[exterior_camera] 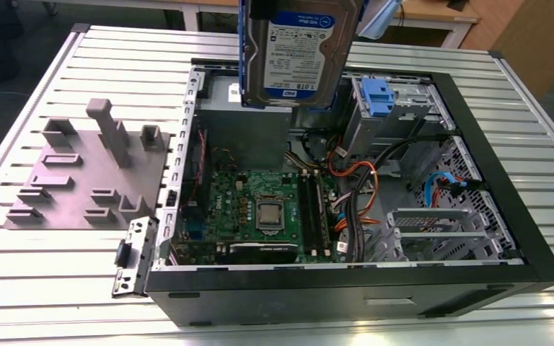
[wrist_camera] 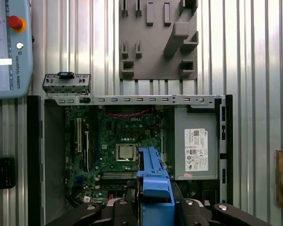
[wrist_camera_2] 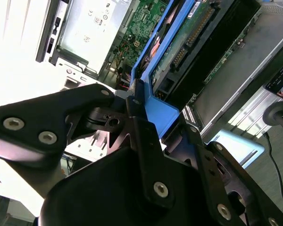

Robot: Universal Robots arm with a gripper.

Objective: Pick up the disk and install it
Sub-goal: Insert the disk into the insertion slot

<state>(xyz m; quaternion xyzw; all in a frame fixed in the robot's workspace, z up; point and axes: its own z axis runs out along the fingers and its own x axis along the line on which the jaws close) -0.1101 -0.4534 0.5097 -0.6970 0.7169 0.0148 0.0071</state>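
Arm's gripper point(wrist_camera_2: 162, 115) clamped on disk point(exterior_camera: 291, 54) by its blue bracket point(wrist_camera: 154, 165); disk hangs upright, label showing, above far end of open computer case point(exterior_camera: 508, 238), motherboard point(exterior_camera: 257, 202) exposed below

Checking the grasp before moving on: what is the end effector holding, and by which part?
The disk, clamped by the blue bracket at its end.

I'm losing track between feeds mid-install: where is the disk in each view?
Exterior view: the disk hangs label-out at top centre, above the open case.
Second wrist view: the disk runs edge-on, clamped in the pincer.
First wrist view: the disk shows its blue edge, in front of the motherboard.
Shared landmark: the green motherboard, seen inside the case in all three.
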